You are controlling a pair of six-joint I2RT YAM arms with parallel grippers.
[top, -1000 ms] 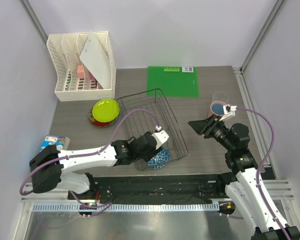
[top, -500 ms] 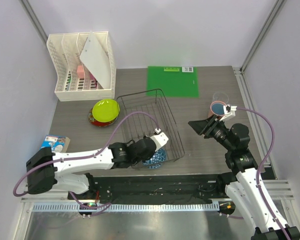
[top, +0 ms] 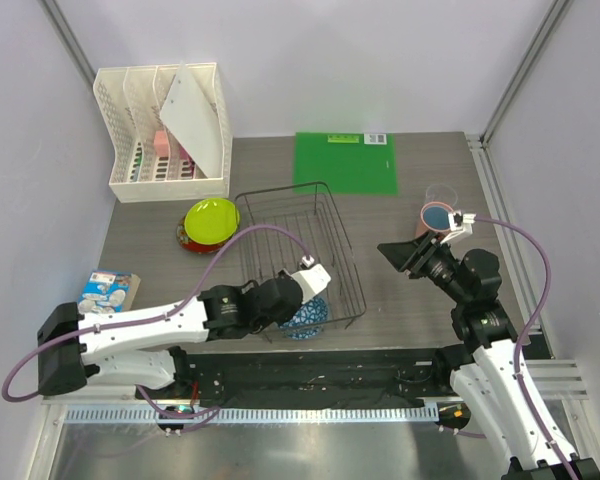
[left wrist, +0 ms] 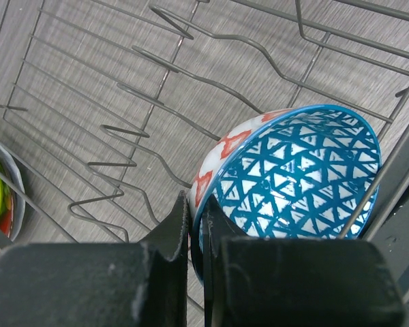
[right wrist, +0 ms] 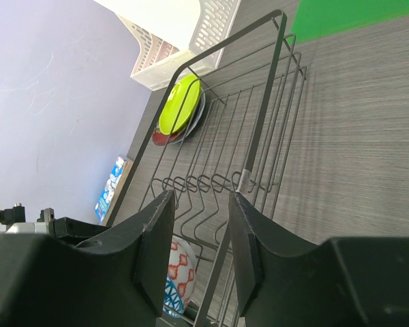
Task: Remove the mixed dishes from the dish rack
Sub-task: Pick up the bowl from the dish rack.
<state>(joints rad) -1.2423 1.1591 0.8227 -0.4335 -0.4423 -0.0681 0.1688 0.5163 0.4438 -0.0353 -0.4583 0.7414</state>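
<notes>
1. Rack: dish rack (top: 346,250) of dark wire, found mid-worktop (top: 140,240), skewed a touch from a second earlier. Emptied, seemingly, of all but one dish.
2. Plates: yellow-green plate (top: 212,218) stacked on dark red patterned plate (top: 185,241), left of the rack on the worktop. Not moved.
3. Bowl: blue-and-white patterned round bowl (left wrist: 293,177), tilted in the rack's near corner, dragged slightly leftward. Gripped at the rim by left jaws, apart a second earlier and since closed, one finger outside and one inside. Judged as grasp made and lift-out due next.
4. Cups: salmon-pink cup (top: 437,217) and clear glass tumbler (top: 441,192), parked near the worktop's right edge, already out of the rack. Untouched.
5. Right jaws: kept apart on nothing, right of the rack. No change.
</notes>
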